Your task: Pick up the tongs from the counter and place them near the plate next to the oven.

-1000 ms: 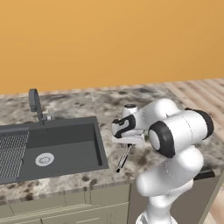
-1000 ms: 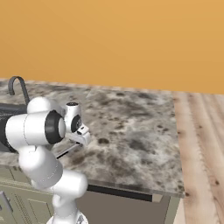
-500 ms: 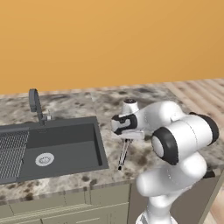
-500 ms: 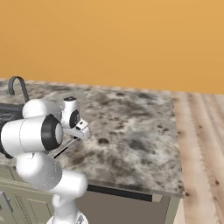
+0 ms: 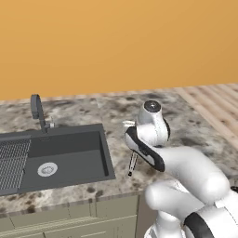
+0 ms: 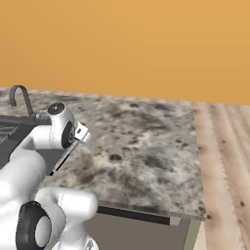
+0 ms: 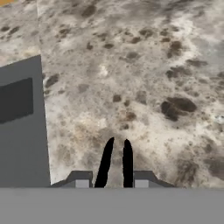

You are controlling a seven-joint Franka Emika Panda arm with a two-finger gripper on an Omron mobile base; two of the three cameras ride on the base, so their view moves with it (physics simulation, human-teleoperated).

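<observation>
Over the last second the arm's big white links have swung down and round towards the cameras, while the gripper [image 5: 134, 149] has barely shifted and sits just a touch higher in the right base view. The tongs [image 5: 132, 165] have kept their place under it. They hang slanting down from the closed fingers, which are clamped on the upper end, and the lower tip sits close above the stone. In the hand view, the two dark strips straight ahead of the fingers look like the tongs' own arms, drawn close together. By that reading the pick-up is done, and this was the arm re-posing for travel, with the whole carry to the plate by the oven still ahead. An orange wall [image 5: 116, 42] stands far beyond the hand, with wooden floor [image 5: 214, 102] off to its right. The speckled counter [image 5: 186, 121] spreads below and ahead of it. The dark sink [image 5: 69, 153] lies just to its left, and the curved faucet [image 5: 36, 109] stands well beyond that.
</observation>
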